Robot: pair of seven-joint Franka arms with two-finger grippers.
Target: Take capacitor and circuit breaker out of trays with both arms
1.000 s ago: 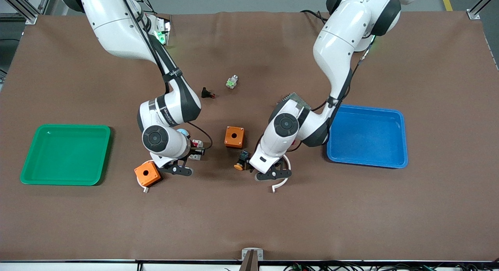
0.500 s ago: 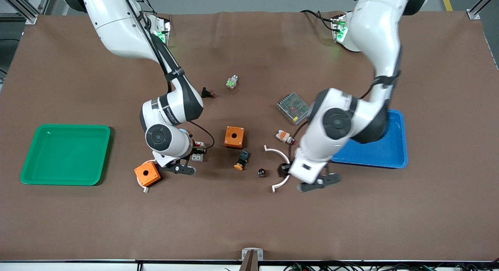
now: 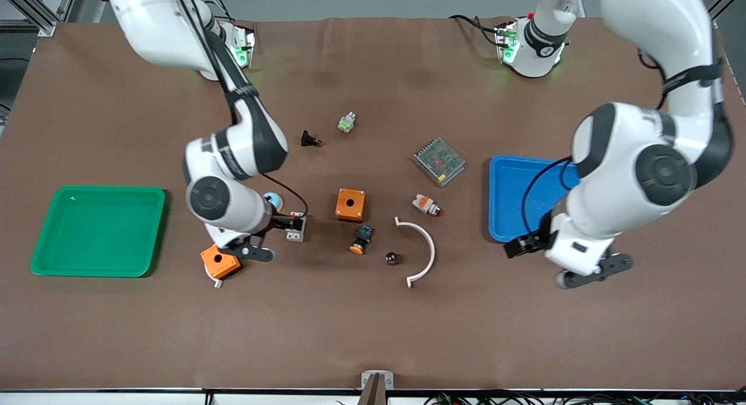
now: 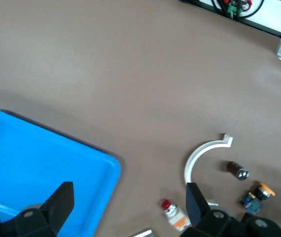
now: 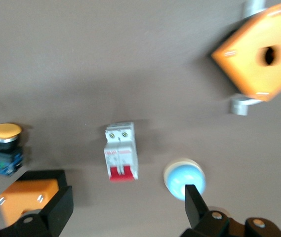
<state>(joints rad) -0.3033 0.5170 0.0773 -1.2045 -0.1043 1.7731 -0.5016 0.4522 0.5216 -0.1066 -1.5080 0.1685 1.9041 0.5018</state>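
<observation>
The capacitor (image 3: pixel 391 257), a tiny dark cylinder, lies on the table between the orange-capped push-button (image 3: pixel 361 240) and the white arc (image 3: pixel 429 250). It also shows in the left wrist view (image 4: pixel 238 170). The breaker (image 3: pixel 295 230), white-grey with a red end, lies flat on the table and shows in the right wrist view (image 5: pixel 121 150). My right gripper (image 3: pixel 285 222) hangs open and empty just beside the breaker, which is not between its fingers (image 5: pixel 56 205). My left gripper (image 3: pixel 520 246) is open and empty over the blue tray's (image 3: pixel 500 201) nearer corner, well apart from the capacitor.
A green tray (image 3: pixel 99 190) lies at the right arm's end. There are two orange boxes (image 3: pixel 350 204) (image 3: pixel 220 260), a light-blue cap (image 3: pixel 273 200), a white-orange part with red tip (image 3: pixel 426 205), a metal mesh unit (image 3: pixel 439 161), a black red-tipped part (image 3: pixel 310 140) and a green-white part (image 3: pixel 347 123).
My left arm has swung from the spot by the capacitor to the blue tray's edge, empty; the capacitor stays on the table. My right arm has shifted slightly toward the green tray.
</observation>
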